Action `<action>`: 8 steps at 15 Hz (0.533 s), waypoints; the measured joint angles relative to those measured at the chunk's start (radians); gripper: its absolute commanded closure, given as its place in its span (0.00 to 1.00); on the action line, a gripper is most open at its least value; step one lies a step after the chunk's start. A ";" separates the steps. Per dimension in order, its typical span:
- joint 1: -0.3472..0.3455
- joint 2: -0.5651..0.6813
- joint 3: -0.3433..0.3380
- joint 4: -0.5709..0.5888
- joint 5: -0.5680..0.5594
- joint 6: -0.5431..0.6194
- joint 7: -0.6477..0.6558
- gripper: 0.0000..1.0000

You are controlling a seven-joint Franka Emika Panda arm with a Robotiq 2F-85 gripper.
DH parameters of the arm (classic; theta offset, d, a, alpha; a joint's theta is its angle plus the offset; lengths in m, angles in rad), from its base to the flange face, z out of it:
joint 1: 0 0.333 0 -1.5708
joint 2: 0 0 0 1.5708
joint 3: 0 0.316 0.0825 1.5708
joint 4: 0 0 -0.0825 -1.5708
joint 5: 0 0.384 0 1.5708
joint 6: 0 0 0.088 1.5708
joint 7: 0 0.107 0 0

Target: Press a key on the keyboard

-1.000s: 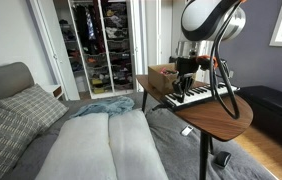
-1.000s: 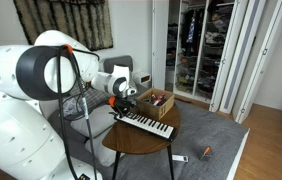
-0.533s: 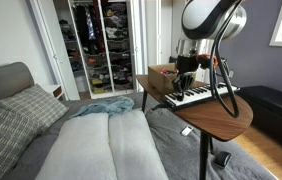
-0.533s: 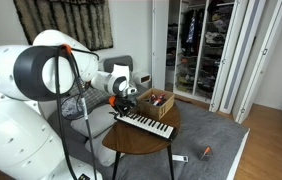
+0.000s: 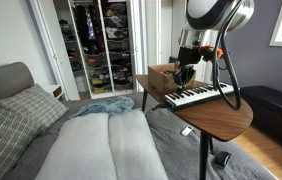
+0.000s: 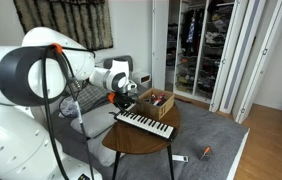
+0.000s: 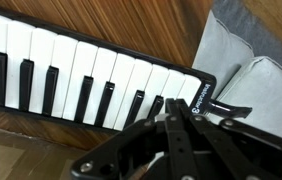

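The keyboard [image 5: 197, 96] is a long slim piano-style one with white and black keys, lying on the round wooden table [image 5: 227, 120]. It shows in both exterior views [image 6: 146, 124] and fills the top of the wrist view [image 7: 81, 68]. My gripper [image 5: 186, 76] hangs just above the keyboard's end nearest the cardboard box, also seen from the other side [image 6: 128, 101]. In the wrist view the two fingers [image 7: 176, 110] are slightly apart and empty, with their tips over the end keys and a small gap to them.
A brown cardboard box [image 5: 161, 74] with items [image 6: 157, 101] stands on the table behind the keyboard. A bed with grey pillows [image 5: 101, 145] lies beside the table. An open wardrobe [image 5: 99, 45] is at the back. Small objects lie on the floor [image 6: 205, 151].
The gripper has lifted a little up from the keyboard's keys; the arm's upper part has shifted with it. The keyboard has not moved.
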 measured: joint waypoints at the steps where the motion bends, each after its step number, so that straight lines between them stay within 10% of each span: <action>1: 0.000 -0.006 0.000 0.000 0.000 -0.001 0.001 0.56; 8: -0.002 -0.036 0.000 0.001 -0.002 -0.026 0.036 0.07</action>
